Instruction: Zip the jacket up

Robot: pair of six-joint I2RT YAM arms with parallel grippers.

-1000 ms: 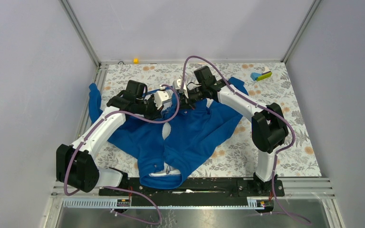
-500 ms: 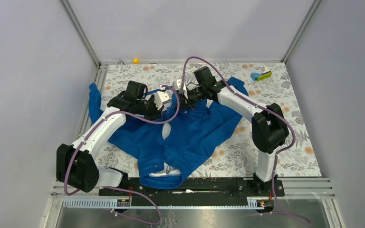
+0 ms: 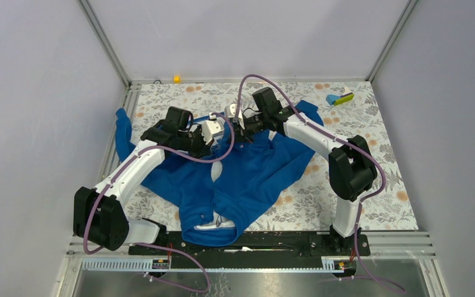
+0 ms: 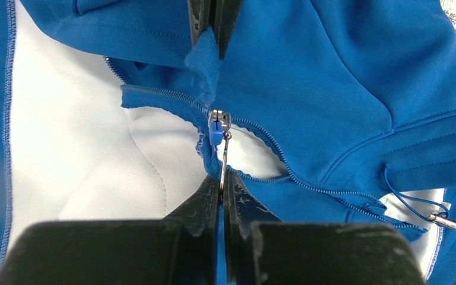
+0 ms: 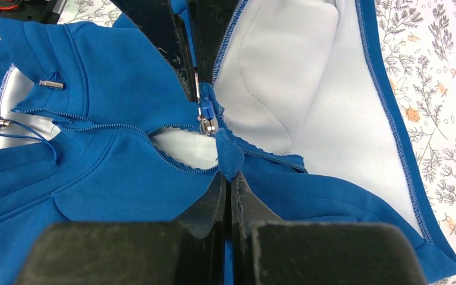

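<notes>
The royal-blue jacket (image 3: 247, 173) lies spread on the table, with its white lining showing near the zipper. My left gripper (image 3: 214, 133) is shut on the thin metal pull tab (image 4: 223, 163) of the zipper slider (image 4: 217, 126); its fingertips (image 4: 211, 189) meet just below it. My right gripper (image 3: 235, 129) faces it from the other side, shut on a fold of blue fabric (image 5: 228, 155) at the zipper's end, right next to the slider (image 5: 206, 120). The zipper teeth (image 5: 172, 163) part beyond the slider.
A drawstring with metal tips (image 4: 442, 221) lies on the jacket and shows in the right wrist view (image 5: 50, 84). A small blue-and-yellow object (image 3: 340, 98) sits at the back right. A yellow piece (image 3: 177, 78) sits on the back frame. Floral cloth (image 3: 371, 185) covers the table.
Both grippers keep their hold in the same place. The right arm's elbow has barely moved.
</notes>
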